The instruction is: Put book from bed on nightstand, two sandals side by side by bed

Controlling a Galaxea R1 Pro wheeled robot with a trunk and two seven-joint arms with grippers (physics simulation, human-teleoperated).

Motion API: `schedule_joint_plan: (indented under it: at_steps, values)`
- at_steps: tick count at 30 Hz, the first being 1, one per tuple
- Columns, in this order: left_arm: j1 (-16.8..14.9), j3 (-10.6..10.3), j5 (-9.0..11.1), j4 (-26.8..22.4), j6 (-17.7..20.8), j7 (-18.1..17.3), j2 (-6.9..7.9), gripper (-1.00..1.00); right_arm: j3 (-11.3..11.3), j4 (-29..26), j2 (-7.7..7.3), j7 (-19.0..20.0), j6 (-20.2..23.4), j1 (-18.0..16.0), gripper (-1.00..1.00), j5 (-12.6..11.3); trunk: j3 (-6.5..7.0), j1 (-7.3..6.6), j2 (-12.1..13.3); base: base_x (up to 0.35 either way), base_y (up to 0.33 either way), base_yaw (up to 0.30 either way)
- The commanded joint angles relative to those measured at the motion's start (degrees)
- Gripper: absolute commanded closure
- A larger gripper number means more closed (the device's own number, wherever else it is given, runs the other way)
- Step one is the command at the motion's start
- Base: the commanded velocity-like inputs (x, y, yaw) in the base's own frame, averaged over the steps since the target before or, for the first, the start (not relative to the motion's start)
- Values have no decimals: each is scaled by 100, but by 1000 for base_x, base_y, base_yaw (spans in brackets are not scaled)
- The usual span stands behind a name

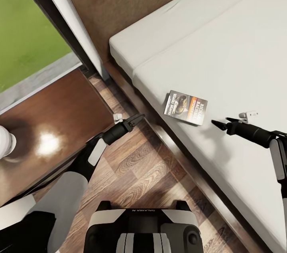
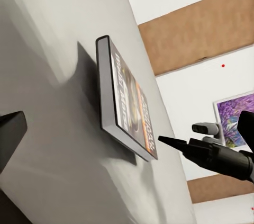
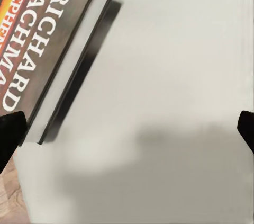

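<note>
Looking down over both arms, we see the book (image 1: 186,107) lying flat on the pale mattress of the bed (image 1: 239,57), close to the bed's near edge, cover up, with "RICHARD" in white letters on it. Our right gripper (image 1: 221,122) hovers over the mattress just beside the book, its dark fingers spread and pointing at the book's near corner, touching nothing. In the right wrist view the book (image 3: 50,49) sits just ahead of the gripper and off toward one finger, not between the two, with both fingertips (image 3: 10,131) wide apart at the picture's edges and bare mattress between them. Our left gripper (image 1: 134,119) hangs over the wood floor (image 1: 147,173) beside the bed frame, aimed at the book across the edge; its fingers are spread. From the left wrist view the book (image 2: 127,105) lies straight ahead of that gripper, and beyond it the right gripper (image 2: 172,142) pokes in, tips near the book's far side. Behind the left arm stands the nightstand (image 1: 59,125), reddish-brown and glossy, beside the headboard (image 1: 119,1).
</note>
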Motion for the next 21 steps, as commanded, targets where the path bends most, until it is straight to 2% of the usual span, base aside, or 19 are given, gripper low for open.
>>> schedule_joint_plan:
  at_steps: [1, 9, 17, 21]
  values:
    - [-2, -12, 59, 10, 48, -10, 1, -100, -2, -2, 1, -88, 45, -2, -100, -48, -2, 0, -2, 0, 0, 0]
    - [-2, -12, 58, 22, 31, -8, -2, -100, 4, -4, 5, -249, 51, -2, -100, -52, -2, 0, -2, 0, 0, -32]
    - [-2, -12, 61, 32, 30, -15, 3, -100, 11, -4, 5, -256, 54, -2, -100, -53, 10, 0, -2, 0, 0, -231]
    - [-2, -12, 66, 46, 30, -36, 28, -100, 14, -4, 5, -256, 50, -2, -100, -53, 11, 0, -2, 0, 0, -85]
